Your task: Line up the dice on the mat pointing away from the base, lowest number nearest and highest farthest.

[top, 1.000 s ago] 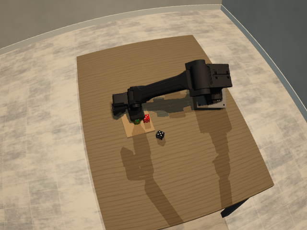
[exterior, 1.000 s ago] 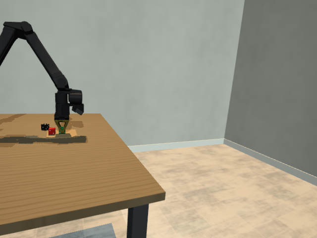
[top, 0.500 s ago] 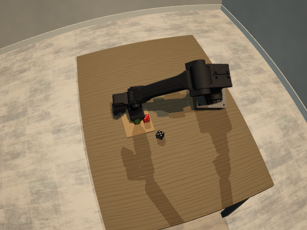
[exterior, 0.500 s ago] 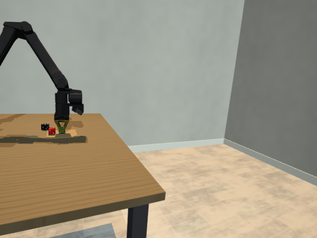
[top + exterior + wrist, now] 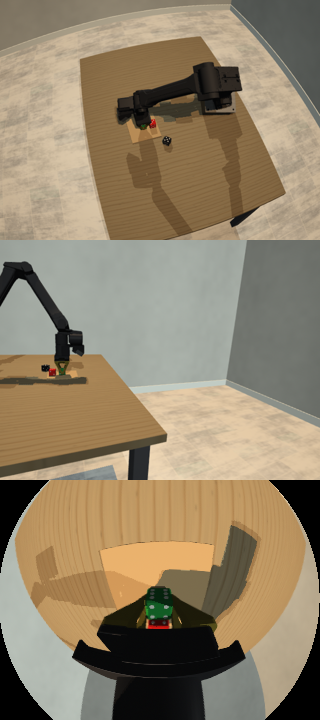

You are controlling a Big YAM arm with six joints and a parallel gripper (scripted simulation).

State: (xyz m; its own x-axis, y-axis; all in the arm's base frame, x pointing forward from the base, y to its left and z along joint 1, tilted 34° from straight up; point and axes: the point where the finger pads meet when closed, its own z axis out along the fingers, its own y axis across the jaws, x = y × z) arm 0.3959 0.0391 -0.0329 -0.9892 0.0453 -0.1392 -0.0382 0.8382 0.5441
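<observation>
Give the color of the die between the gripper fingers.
Green with pale pips; the green die shows best in the wrist view.

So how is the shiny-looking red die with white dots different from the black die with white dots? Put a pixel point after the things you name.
The red die (image 5: pixel 152 123) (image 5: pixel 52 372) (image 5: pixel 159 625) is red; the black die (image 5: pixel 166 141) (image 5: pixel 45 367) is black. The red die sits on the mat (image 5: pixel 136 138) (image 5: pixel 73 373) (image 5: pixel 145 557); the black die sits off it, on the wooden table (image 5: pixel 206 160) (image 5: pixel 77 415) (image 5: pixel 130 515). Both are cubes with white dots.

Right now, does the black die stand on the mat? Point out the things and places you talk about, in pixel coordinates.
No, the black die (image 5: pixel 166 141) (image 5: pixel 45 367) sits on the bare table (image 5: pixel 196 165) (image 5: pixel 85 415), beside the mat's (image 5: pixel 138 138) (image 5: pixel 74 373) (image 5: pixel 135 560) corner.
</observation>
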